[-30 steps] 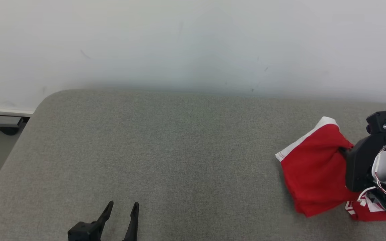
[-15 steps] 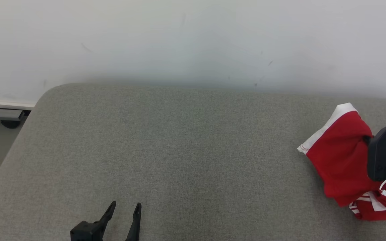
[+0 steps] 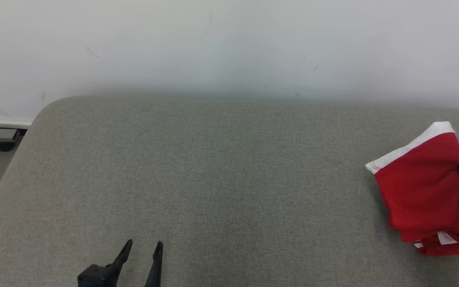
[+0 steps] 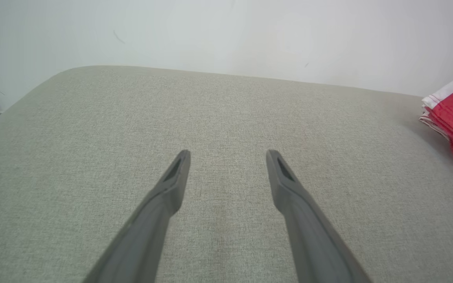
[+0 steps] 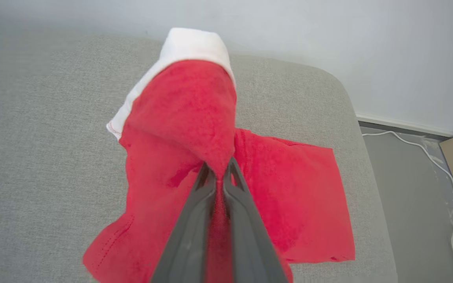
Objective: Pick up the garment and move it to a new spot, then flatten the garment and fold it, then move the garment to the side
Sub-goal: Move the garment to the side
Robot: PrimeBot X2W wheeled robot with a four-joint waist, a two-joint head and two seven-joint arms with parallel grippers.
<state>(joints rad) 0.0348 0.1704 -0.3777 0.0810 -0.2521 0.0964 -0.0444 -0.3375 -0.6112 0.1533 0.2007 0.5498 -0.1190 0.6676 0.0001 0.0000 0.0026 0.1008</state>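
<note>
Red garment (image 3: 420, 187), white band along its far edge, is at the far right end of the grey cushion (image 3: 213, 167), close to its rounded corner. The right pincer (image 5: 219, 173) is clamped on a pinch of the red cloth near the middle of the bundle. The upper fold is drawn up to the tips and the lower layer lies flat on the cushion. From the tips the cloth runs ahead and to the left, with its long axis going far to near and the band end farthest. The left pincer (image 3: 145, 243) has its fingers apart and holds nothing; it sits low at the near left, well apart from the garment, so the right arm is the nearer one. Count: one garment, two pincers, one cushion. Judged stage: last carry to the side, with set-down and release probably next.
</note>
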